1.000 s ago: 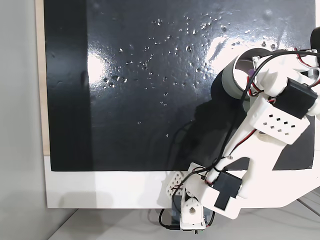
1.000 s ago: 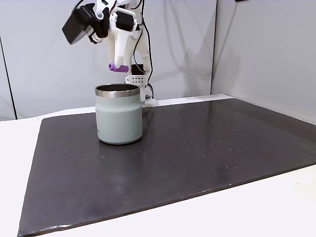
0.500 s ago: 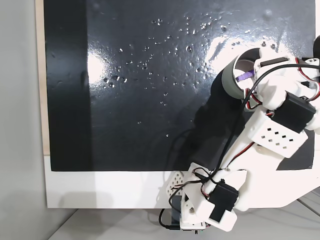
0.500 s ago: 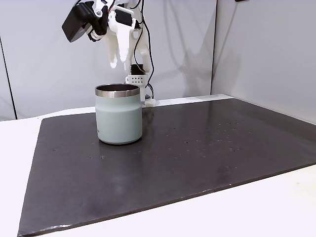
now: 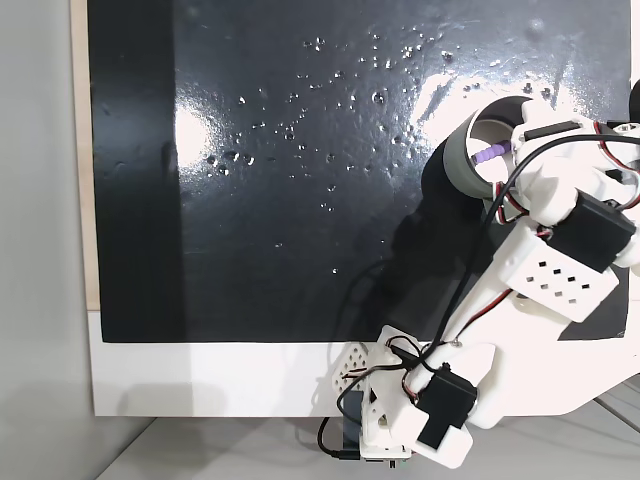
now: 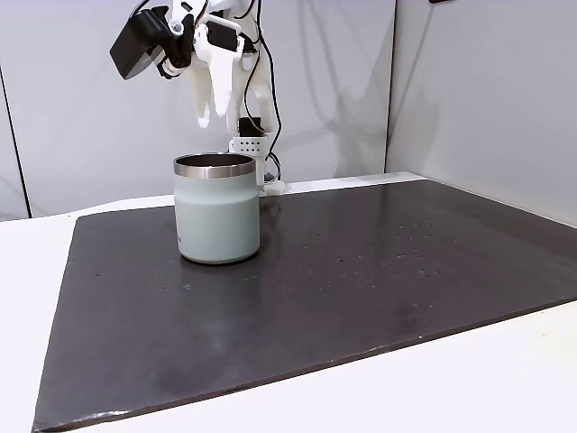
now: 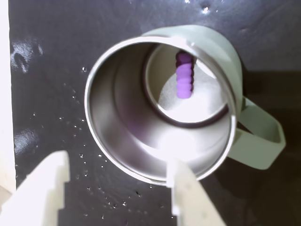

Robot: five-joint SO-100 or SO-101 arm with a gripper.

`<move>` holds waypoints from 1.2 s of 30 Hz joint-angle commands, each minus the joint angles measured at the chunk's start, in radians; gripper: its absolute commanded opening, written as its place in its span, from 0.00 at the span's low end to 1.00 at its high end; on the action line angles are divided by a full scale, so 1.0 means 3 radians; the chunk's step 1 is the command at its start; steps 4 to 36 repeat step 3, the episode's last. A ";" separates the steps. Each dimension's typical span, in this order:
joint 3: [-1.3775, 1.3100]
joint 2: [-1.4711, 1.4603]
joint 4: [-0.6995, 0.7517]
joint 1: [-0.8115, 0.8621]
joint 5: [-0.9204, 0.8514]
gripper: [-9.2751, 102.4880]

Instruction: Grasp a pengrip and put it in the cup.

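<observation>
The gripper (image 6: 214, 115) hung above the cup (image 6: 217, 212) with its two white fingers (image 6: 223, 101) pointing down and spread apart, holding nothing; in the wrist view the gripper (image 7: 117, 188) showed one finger at the lower left and the other at the lower middle, a wide gap of dark mat between them. In that view the cup (image 7: 221, 52) stood directly under the camera, its steel rim open upward and its handle (image 7: 263, 141) projecting to the right. The pengrip (image 7: 184, 77) lay on the cup's shiny bottom, near the far wall of the inside, clear of both fingers. In a fixed view from above, the pengrip (image 5: 485, 155) appeared as a small purple piece inside the cup (image 5: 450, 160), partly overlapped by the white arm (image 5: 520, 330) and its black cables. The cup rested upright on the black mat (image 6: 361, 280), which lay on a white table (image 6: 433, 397) in front of a grey wall (image 6: 81, 135)
</observation>
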 commanded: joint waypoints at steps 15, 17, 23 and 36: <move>0.0087 0.0271 -0.0169 0.0015 -0.0041 0.31; 0.0087 0.0271 -0.0169 0.0015 -0.0041 0.31; 0.0087 0.0271 -0.0169 0.0015 -0.0041 0.31; 0.0087 0.0271 -0.0169 0.0015 -0.0041 0.31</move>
